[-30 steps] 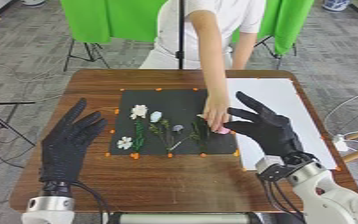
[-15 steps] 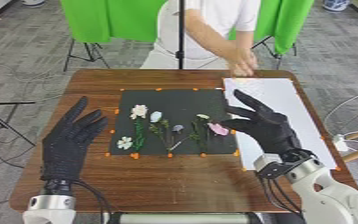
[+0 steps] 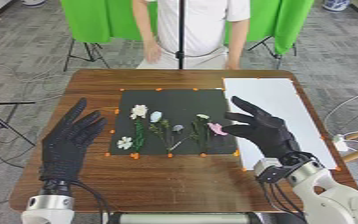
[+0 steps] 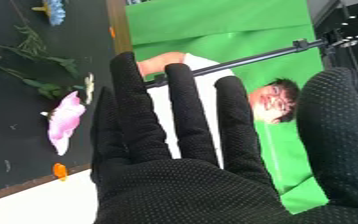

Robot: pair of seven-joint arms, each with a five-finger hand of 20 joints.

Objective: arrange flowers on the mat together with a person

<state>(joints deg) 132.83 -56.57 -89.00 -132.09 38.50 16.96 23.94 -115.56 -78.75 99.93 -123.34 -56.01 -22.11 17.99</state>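
My right hand [image 3: 266,131] is above the boundary between the black mat [image 3: 180,100] and the white sheet, its fingers straight and apart from the flowers. In the right wrist view, that hand [image 4: 189,192] holds nothing. A pink flower [image 3: 216,129] lies near the mat's right edge, and the wrist view shows the same pink petals [image 4: 65,120] on the mat. Further left lie white flowers [image 3: 139,111], a pale flower [image 3: 156,116], a greyish-purple one [image 3: 177,128] and green stems [image 3: 139,135]. My left hand [image 3: 64,150] is open over the table's left side.
The white sheet [image 3: 273,95] covers the table's right part. Orange bits [image 3: 135,156] dot the mat's edges. A thin black pole [image 3: 181,30] stands beyond the far edge. Bare wood [image 3: 175,180] lies along the near side of the table [image 3: 95,80].
The person's hand has left the pink flower and withdrawn from the table. The pink flower has shifted slightly up and left. My right hand has moved slightly; my left hand has stayed still.
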